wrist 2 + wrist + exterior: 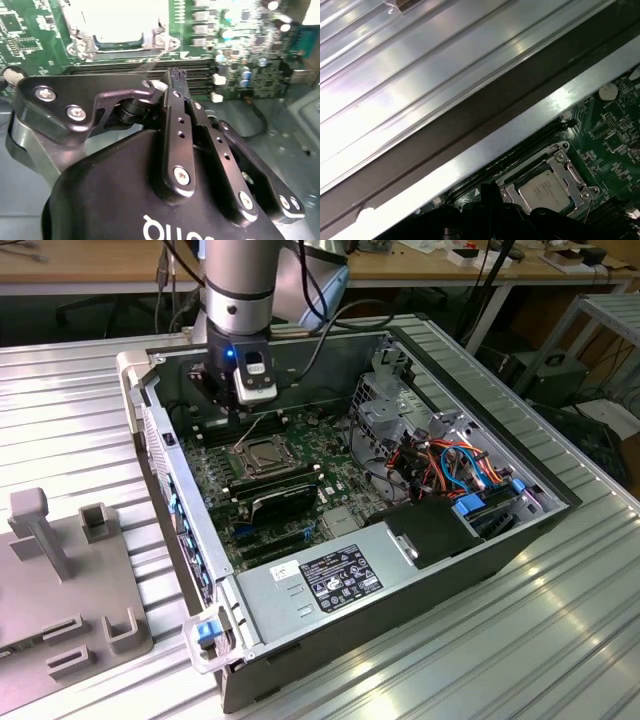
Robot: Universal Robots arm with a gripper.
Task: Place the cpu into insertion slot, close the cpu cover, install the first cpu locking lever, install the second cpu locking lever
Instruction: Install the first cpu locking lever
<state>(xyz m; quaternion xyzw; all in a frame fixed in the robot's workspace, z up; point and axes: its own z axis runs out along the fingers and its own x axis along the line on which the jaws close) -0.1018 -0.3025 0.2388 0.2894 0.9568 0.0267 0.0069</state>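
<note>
Cpu (544, 191) sits framed by the cpu cover (572, 174); likely light, stiff and fragile, so hold it by its edges only. Claw (177, 76) hovers just beside the cpu cover, pinched closed, empty.

Probably a lab: cable-strewn workbenches (90, 265) behind

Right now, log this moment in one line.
cpu: seated | cpu cover: down over cpu | claw: shut, empty, close beside cover
</note>
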